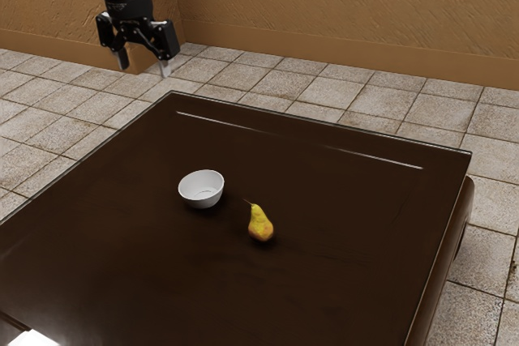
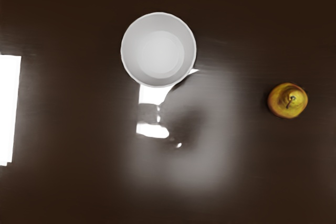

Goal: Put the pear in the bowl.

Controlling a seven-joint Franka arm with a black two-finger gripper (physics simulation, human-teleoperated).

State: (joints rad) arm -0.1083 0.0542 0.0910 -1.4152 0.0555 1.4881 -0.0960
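Pear [image 1: 260, 226] well apart from the open gripper [image 1: 144, 62]

Gripper raised at the exterior view's left, far side; fingers spread wide, holding nothing. Pear lower down, toward the exterior view's right and the near side, upright on the dark table [image 1: 324, 281]. White bowl [image 1: 201, 190] near the pear, to the exterior view's left of it and a little farther off, not touching. Wrist view: pear stem facing the hand
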